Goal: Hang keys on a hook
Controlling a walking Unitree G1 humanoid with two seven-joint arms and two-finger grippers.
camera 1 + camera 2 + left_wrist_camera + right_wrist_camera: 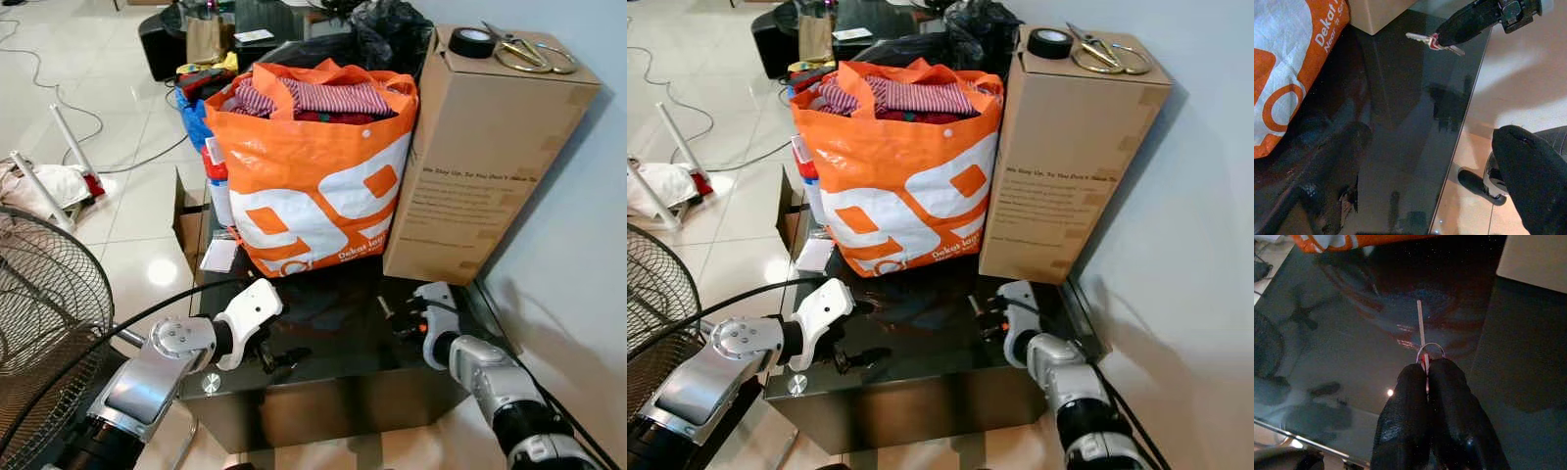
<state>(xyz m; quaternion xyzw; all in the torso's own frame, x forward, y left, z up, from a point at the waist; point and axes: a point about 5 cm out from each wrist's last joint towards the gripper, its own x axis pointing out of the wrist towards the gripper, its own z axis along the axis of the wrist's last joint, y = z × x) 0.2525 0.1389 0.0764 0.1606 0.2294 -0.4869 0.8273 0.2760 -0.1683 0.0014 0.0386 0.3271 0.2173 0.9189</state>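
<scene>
Your right gripper (pixel 1426 369) pinches the keys (pixel 1422 345) by their ring above the glass table (pixel 1342 347) at lower right, ready to carry, while your left gripper (pixel 279 360) hovers spread at lower left

Orange bag (pixel 901 186) beside cardboard box (pixel 1058 166) on dark glass table (pixel 921 362), right claw (pixel 988 315) above it
</scene>
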